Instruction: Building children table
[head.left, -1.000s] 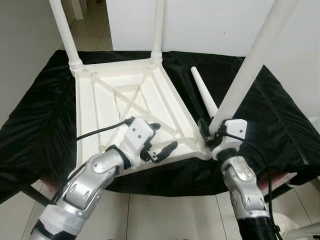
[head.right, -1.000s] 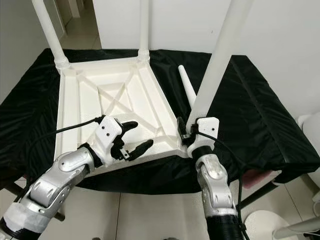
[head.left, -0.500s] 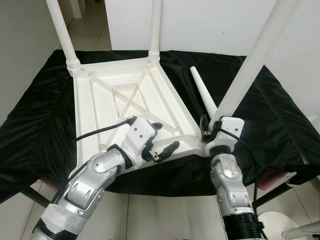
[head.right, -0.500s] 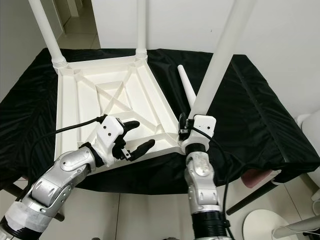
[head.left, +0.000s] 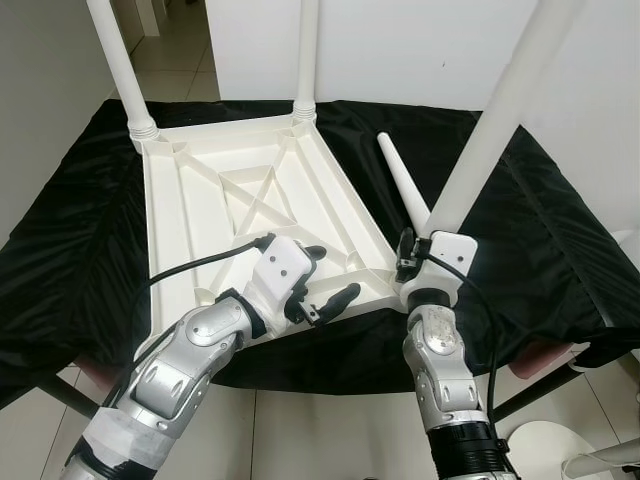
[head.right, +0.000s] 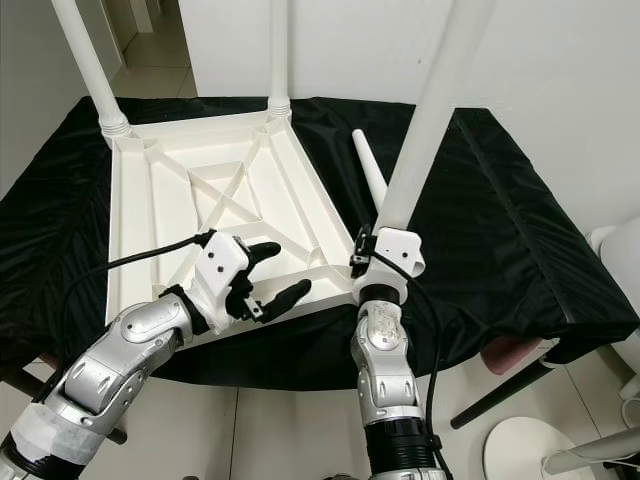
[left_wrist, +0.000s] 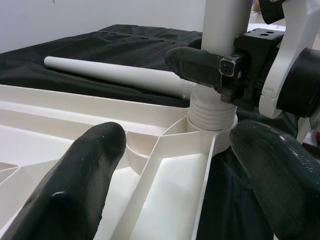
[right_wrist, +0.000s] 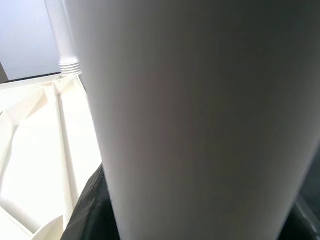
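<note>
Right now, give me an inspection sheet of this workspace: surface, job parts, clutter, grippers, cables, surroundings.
Surface: black cloth draped over the work surface.
Job's things: white tabletop upside down; two far legs and the near right leg standing in corner sockets; loose leg lying on the cloth beside it.
Clutter: nothing seen.
Grippers: left gripper open over the near edge; right gripper shut on the near right leg's base.
Cables: black cable across the tabletop.
Surroundings: tiled floor, white wall.

Silver jointed arms (head.left: 190, 350); white wrist housings (head.left: 282, 270); black cables (head.left: 195, 264); black jaws.
</note>
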